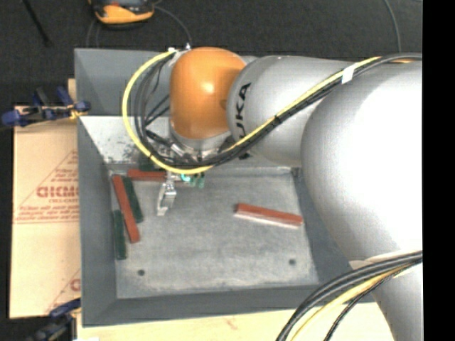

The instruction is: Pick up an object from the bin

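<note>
Presently, contents of the grey bin (92,226), listed from the tool outward.

1. Gripper (166,202): low in the bin's left half, below the orange wrist cover (202,94), its tip close to the floor. Whether it is spread or closed cannot be told. Nothing is seen held in it.
2. Crosswise red stick (146,176): flat on the floor just behind the gripper, one end running under the wrist cables.
3. Small green piece (195,182): just beside the gripper, largely hidden beneath the wrist; its kind cannot be made out.
4. Long red-orange stick (126,208): near the left wall, lying lengthways, with a short dark green stick (136,210) touching its side and a second dark green stick (118,234) close along its other side.
5. Lone red-orange stick (269,215): on bare floor in the right half, well apart from the gripper.

Status, as judged: the pick is not yet done. Every item lies on the floor. The gripper is down among items 2 to 4, but which it is meant for cannot be told. Remaining: close on one item and lift it clear of the bin.
</note>
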Available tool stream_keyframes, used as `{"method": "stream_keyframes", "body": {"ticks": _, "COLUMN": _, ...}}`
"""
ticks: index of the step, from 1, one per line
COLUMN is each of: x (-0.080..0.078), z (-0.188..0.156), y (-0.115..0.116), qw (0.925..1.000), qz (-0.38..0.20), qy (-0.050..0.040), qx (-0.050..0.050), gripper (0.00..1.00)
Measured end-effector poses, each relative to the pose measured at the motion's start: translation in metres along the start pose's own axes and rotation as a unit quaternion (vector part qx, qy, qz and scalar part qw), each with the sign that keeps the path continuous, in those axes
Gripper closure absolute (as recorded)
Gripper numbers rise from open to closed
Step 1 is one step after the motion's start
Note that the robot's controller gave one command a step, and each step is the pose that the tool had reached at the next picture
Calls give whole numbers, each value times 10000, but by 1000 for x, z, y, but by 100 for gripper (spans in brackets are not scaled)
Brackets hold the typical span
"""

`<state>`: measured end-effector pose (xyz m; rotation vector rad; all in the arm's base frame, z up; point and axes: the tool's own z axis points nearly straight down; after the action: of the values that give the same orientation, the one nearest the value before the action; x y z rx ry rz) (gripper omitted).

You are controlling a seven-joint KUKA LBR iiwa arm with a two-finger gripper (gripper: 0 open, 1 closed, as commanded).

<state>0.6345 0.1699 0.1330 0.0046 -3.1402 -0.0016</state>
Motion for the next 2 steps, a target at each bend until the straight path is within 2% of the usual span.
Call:
{"method": "stream_keyframes", "body": {"ticks": 1, "x": -2, "z": -3, "y": 0, "qw": 10000, "qz": 10, "qy": -26, "qx": -6, "gripper": 0}}
{"method": "stream_keyframes", "body": {"ticks": 2, "x": -10, "z": 53, "y": -2, "qw": 9999, "qz": -99, "qy": -111, "qx": -35, "gripper": 100}}
